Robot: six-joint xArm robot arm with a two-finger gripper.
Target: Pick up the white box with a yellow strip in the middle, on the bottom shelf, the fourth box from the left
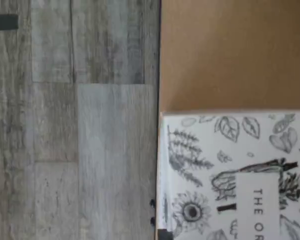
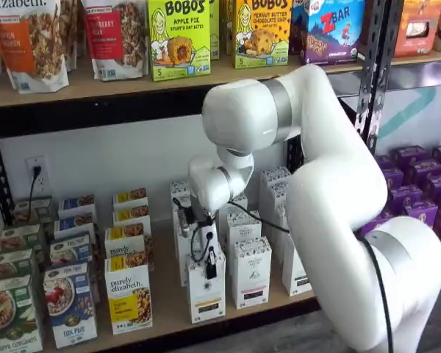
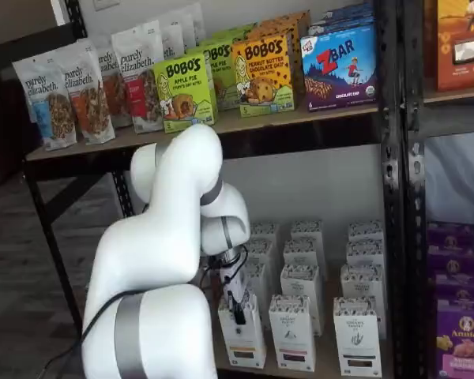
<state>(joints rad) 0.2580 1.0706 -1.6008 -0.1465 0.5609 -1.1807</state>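
Leaf-printed top of the white box [image 1: 230,175] fills the lower right of the wrist view, resting on the tan bottom shelf [image 1: 230,55]. Both shelf views show the claw [image 2: 211,263] closed on that front-row box [image 3: 242,335], which stands at the shelf's edge.

Wrist view looks down; shelf views face shelves.

Grey wood-plank floor [image 1: 75,125], white wall [image 2: 125,158] (outlet [image 2: 37,173] at left).

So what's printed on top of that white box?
Black line drawings of leaves and flowers on the white box, clearest in the wrist view.
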